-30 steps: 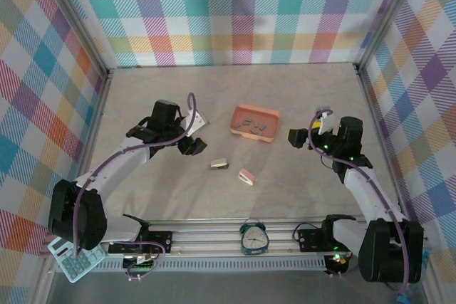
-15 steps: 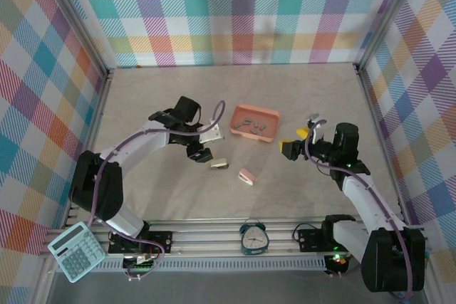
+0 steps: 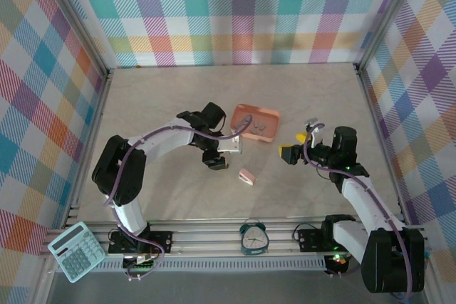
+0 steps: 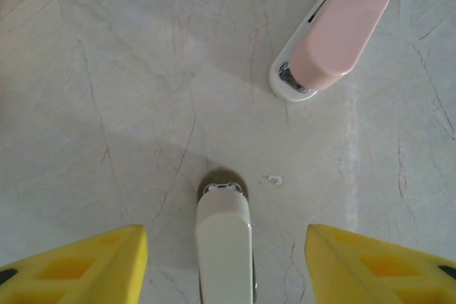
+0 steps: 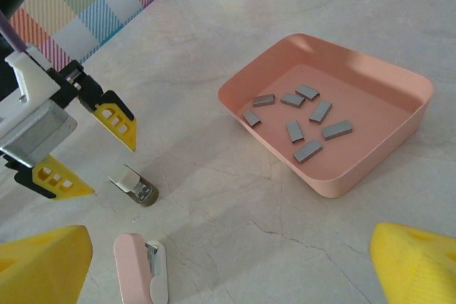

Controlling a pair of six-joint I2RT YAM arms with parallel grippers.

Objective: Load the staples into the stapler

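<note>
Staples (image 5: 295,131) lie at mixed angles; left tool (image 4: 224,231) and right tool (image 5: 229,240) gape empty.

The left gripper (image 3: 214,158) points downward with jaws apart, while the right gripper (image 3: 293,145) hangs wide open.

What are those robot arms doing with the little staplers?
The left arm hovers over the cream stapler, its jaws open on either side, not touching it. The pink stapler lies nearby. The right arm waits with open jaws by the pink tray, where the grey staples lie. Neither arm holds anything.
</note>
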